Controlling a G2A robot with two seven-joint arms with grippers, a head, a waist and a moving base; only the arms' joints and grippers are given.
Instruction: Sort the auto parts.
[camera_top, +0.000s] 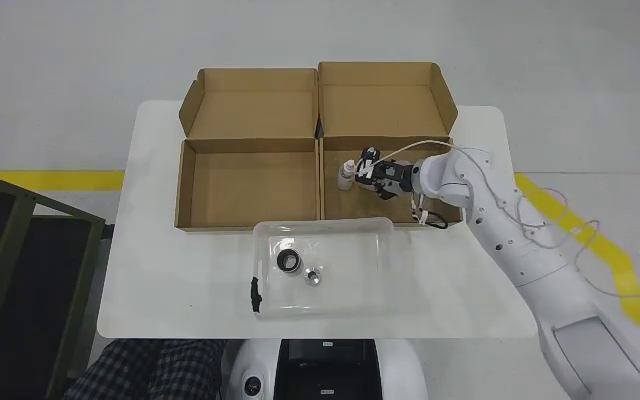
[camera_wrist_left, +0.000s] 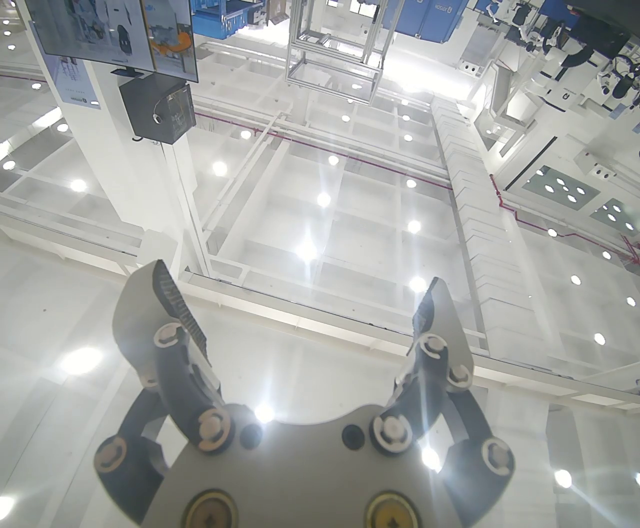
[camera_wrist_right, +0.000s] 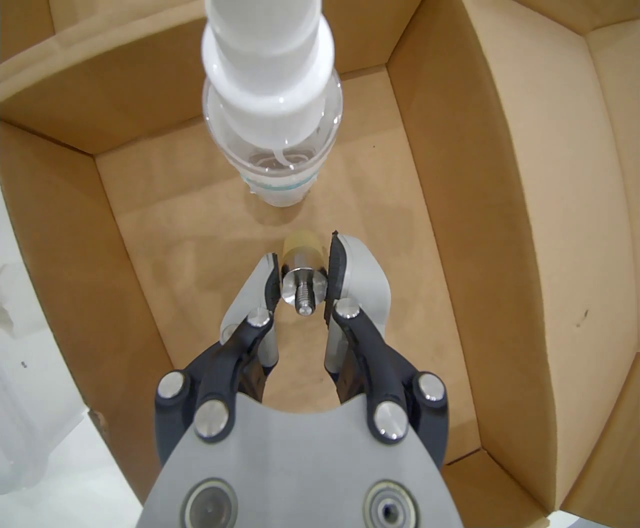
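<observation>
My right gripper (camera_wrist_right: 302, 272) (camera_top: 366, 170) hangs inside the right cardboard box (camera_top: 440, 128), shut on a small metal threaded stud with a yellowish tip (camera_wrist_right: 300, 270). A clear bottle with a white cap (camera_wrist_right: 272, 115) (camera_top: 346, 172) stands upright on the box floor just beyond the stud. The clear plastic tray (camera_top: 375, 290) in front of the boxes holds a black ring-shaped part (camera_top: 288, 262) and a small metal part (camera_top: 313, 277); a black strip (camera_top: 255, 295) lies at its left edge. My left gripper (camera_wrist_left: 300, 305) points up at the ceiling, open and holding nothing.
The left cardboard box (camera_top: 190, 180) stands open beside the right one, flaps raised at the back. Both sit on a white table (camera_top: 150, 260). A dark rack (camera_top: 40, 280) stands left of the table.
</observation>
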